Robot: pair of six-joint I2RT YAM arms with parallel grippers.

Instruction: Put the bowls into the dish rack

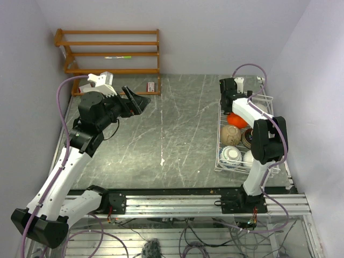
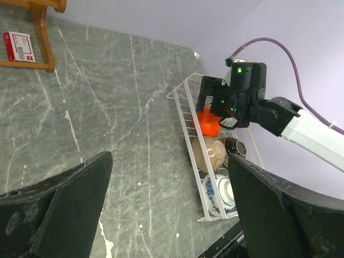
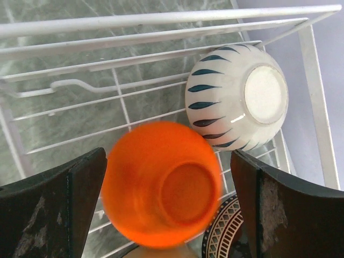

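Observation:
The white wire dish rack (image 1: pixel 221 161) stands at the table's right side. In it lie a cream bowl (image 1: pixel 230 134), a dark patterned bowl (image 1: pixel 247 138), a blue-and-white bowl (image 1: pixel 231 156) and a white bowl (image 1: pixel 248 157). My right gripper (image 3: pixel 167 156) hangs open over the rack's far half. The orange bowl (image 3: pixel 161 183) is blurred between its fingers, bottom up. A white bowl with dark leaf strokes (image 3: pixel 236 97) lies beside it. My left gripper (image 1: pixel 138 101) is open and empty, raised over the table's back left. The rack (image 2: pixel 185 115) and orange bowl (image 2: pixel 207 122) also show in the left wrist view.
A brown wooden shelf unit (image 1: pixel 110 51) stands against the back wall at left. A small red-and-white box (image 1: pixel 152 86) lies by its foot. A metal rail (image 1: pixel 177 201) runs along the near edge. Walls close in on both sides.

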